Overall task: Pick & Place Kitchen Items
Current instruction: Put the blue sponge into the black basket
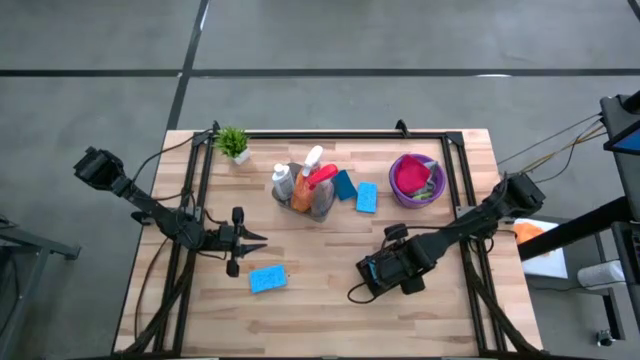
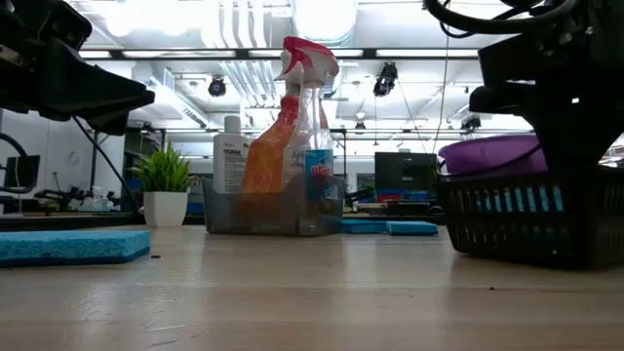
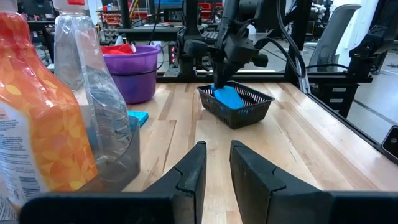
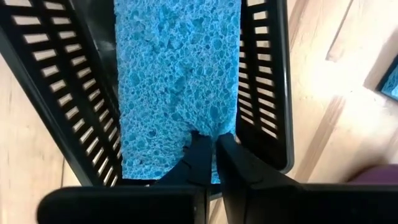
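Right claw (image 4: pixel 208 144) clenched on blue sponge (image 4: pixel 177 74) inside black basket (image 4: pixel 59 93), lower right | left claw (image 3: pixel 216 158) slightly parted, grasping nothing, lower left

The wooden table (image 1: pixel 330 300) holds a blue sponge (image 1: pixel 267 278) just beside the left gripper (image 1: pixel 258 240). A black basket (image 1: pixel 383 272) sits under the right gripper (image 1: pixel 372 268). Farther off stand a grey tub of bottles (image 1: pixel 305 195), two more sponges (image 1: pixel 357 190), a purple bowl (image 1: pixel 417 180) and a small plant (image 1: pixel 235 144).
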